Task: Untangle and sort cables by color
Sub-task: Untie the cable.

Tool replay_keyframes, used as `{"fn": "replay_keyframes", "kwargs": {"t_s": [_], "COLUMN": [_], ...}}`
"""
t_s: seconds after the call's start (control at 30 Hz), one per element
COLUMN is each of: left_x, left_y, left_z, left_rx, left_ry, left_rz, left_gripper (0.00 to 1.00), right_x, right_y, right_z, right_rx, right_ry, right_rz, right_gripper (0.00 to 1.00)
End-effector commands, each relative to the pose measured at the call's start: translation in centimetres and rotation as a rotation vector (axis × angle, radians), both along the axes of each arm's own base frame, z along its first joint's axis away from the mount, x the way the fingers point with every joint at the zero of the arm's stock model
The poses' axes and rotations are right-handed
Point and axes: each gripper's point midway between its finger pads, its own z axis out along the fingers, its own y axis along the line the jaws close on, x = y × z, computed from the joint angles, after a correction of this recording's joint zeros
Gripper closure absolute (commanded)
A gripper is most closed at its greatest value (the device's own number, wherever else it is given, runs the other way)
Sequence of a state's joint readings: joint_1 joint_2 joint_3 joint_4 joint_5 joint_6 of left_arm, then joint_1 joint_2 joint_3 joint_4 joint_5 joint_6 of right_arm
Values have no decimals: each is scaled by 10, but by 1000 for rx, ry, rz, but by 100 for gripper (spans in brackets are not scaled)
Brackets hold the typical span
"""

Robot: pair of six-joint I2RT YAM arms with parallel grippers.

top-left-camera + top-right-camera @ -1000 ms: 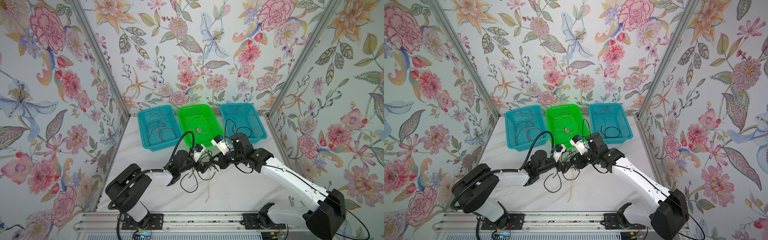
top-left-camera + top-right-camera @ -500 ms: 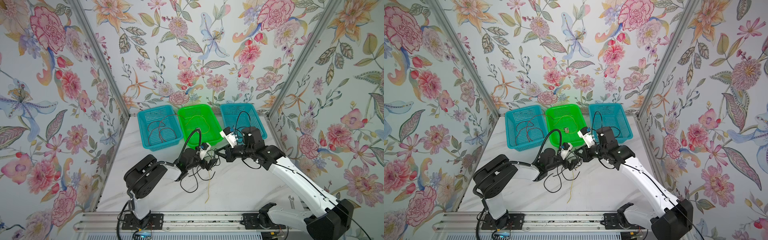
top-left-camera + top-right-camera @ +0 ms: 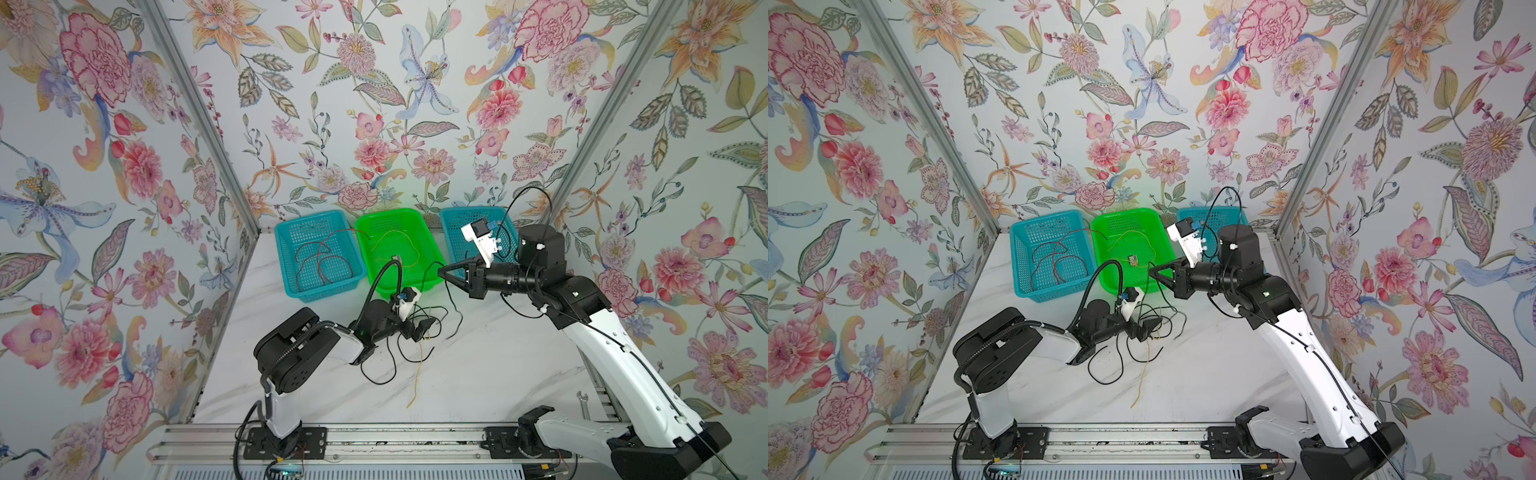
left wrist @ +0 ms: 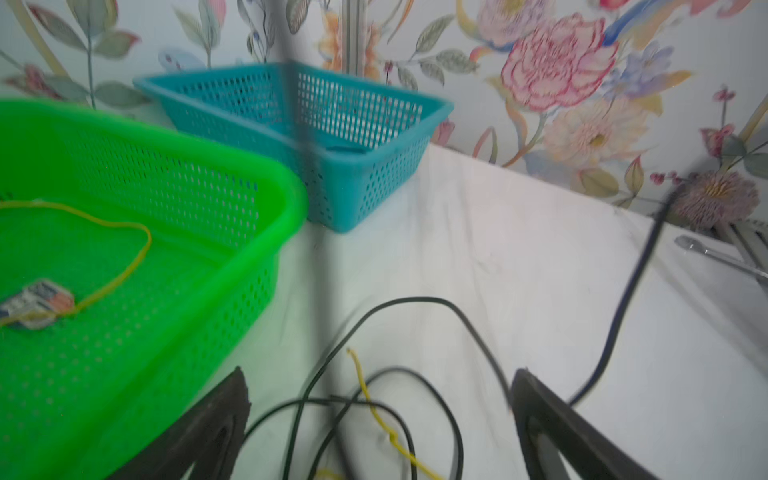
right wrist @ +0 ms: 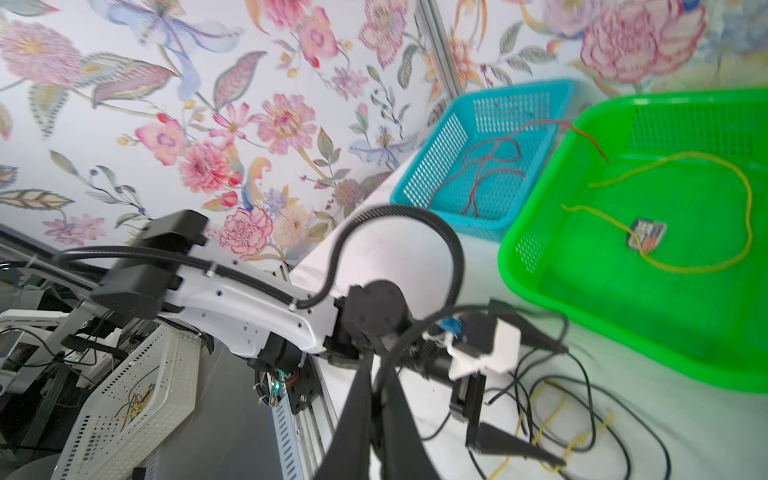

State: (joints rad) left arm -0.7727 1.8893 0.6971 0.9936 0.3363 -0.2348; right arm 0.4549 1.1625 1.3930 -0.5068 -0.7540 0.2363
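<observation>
My right gripper [image 3: 442, 272] [image 5: 376, 374] hangs above the table by the green basket's [image 3: 386, 212] near corner, shut on a black cable [image 3: 459, 316] [image 5: 415, 328] that trails down to the tangle. My left gripper [image 3: 424, 328] [image 4: 378, 399] sits low over that tangle with its jaws wide open; black cables [image 4: 415, 299] and a yellow cable [image 4: 365, 386] lie between them, unheld. Another yellow cable [image 3: 419, 370] runs toward the table's front. Red cables [image 3: 320, 259] lie in the left teal basket [image 3: 307, 216], and a yellow cable [image 3: 392, 232] in the green one.
A second teal basket [image 3: 453, 211] stands at the back right, partly hidden by my right arm. The left arm's ribbed black hose [image 3: 374, 286] arches over the table. A wrench [image 3: 584, 405] lies at the right edge. Flowered walls close in three sides.
My right gripper has pulled away from the tangle, up and toward the baskets, drawing the black cable with it. My left gripper stayed open at the tangle while its arm swung round.
</observation>
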Motion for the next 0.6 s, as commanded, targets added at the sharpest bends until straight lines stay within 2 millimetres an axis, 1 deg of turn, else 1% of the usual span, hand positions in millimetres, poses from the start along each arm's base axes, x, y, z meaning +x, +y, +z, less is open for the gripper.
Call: {"fn": "replay_keyframes", "kwargs": {"t_s": [0.0,0.1,0.2,0.37,0.57], "left_x": [-8,-11,-13,-19,-29], "left_y": [5,6,7,11,15], "left_z": [-9,3,11,31,70], "left_rx": [56,44,37,0,-52], "left_ry": [13,-6,-18,-46,-103], "left_rz": [-11,-18,-21,-32,-64], "left_gripper": [2,4,5,4,3], "right_x": [-6,-4,-4,-6,-2], "right_y": [4,2,-1,-6,-12], "right_z": [-3,-24,-34,-38,-41], "right_rx": [22,-7,-20,-24,-29], "right_ry": [5,41,54,52,48], "right_rz": [35,15,0,-18,-44], "right_gripper": [91,92,92,92,93]}}
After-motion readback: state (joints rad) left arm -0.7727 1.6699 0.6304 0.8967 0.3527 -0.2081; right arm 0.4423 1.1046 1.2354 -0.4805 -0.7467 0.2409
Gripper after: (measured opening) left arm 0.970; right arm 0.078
